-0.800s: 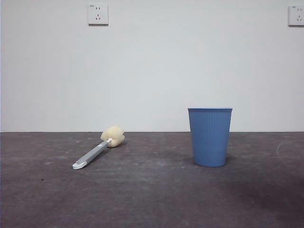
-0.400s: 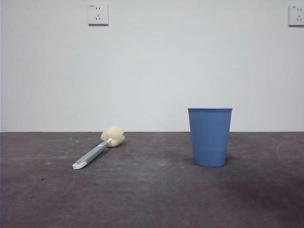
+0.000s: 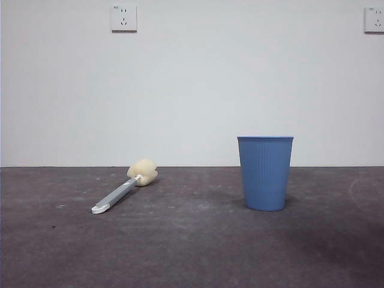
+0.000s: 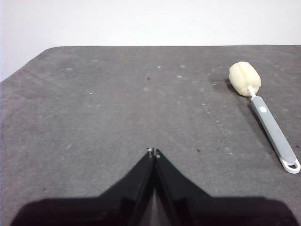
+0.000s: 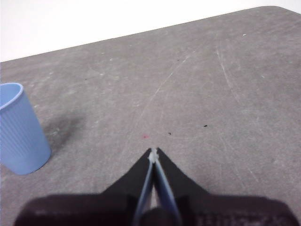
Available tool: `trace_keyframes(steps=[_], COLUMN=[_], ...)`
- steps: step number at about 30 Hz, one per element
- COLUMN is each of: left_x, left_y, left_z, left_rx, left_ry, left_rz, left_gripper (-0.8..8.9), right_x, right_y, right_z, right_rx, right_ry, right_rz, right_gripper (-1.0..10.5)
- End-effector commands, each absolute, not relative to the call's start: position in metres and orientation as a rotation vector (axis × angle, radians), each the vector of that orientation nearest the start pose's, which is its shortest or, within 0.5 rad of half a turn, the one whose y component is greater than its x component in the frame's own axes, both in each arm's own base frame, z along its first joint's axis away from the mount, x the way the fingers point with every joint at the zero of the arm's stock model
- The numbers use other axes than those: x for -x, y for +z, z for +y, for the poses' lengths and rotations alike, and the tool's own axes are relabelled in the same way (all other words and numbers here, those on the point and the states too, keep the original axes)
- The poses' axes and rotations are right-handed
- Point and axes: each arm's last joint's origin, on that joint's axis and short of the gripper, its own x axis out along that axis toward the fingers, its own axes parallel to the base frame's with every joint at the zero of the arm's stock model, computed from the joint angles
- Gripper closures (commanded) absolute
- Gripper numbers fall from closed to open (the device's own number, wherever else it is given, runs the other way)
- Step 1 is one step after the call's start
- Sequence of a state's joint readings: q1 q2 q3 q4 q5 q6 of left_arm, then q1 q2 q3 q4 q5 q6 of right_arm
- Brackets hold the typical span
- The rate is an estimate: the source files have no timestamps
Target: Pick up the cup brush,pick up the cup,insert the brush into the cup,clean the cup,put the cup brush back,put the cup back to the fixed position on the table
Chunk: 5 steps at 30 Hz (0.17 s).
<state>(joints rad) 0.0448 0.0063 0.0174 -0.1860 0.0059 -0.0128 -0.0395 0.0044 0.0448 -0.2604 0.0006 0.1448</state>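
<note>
The cup brush (image 3: 123, 189) lies flat on the table (image 3: 192, 252) at the left, its cream sponge head toward the wall and its white looped end toward the front. It also shows in the left wrist view (image 4: 265, 115). The blue ribbed cup (image 3: 264, 173) stands upright at the right, and shows at the edge of the right wrist view (image 5: 19, 129). My left gripper (image 4: 153, 152) is shut and empty above bare table, clear of the brush. My right gripper (image 5: 153, 153) is shut and empty, clear of the cup. Neither arm shows in the front view.
A white wall stands behind the table's far edge, with two sockets (image 3: 123, 18) high up. The table's rounded far corners show in both wrist views.
</note>
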Motion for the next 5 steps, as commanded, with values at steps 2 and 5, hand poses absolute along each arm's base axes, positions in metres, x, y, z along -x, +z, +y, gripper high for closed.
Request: trace_keyframes(steps=[2, 5], left_x=[-0.096, -0.096], left_y=[0.1468, 0.1468], left_z=[0.0044, 0.0044], left_rx=[0.028, 0.028], left_ry=[0.045, 0.045], left_rz=[0.185, 0.185], left_gripper=[8.17, 8.17], right_x=[-0.0931, -0.0931], right_y=[0.1506, 0.1506], right_z=[-0.0038, -0.0038], right_rx=[-0.148, -0.148], right_ry=[-0.059, -0.059], right_rz=[0.22, 0.22], right_gripper=[9.5, 9.5])
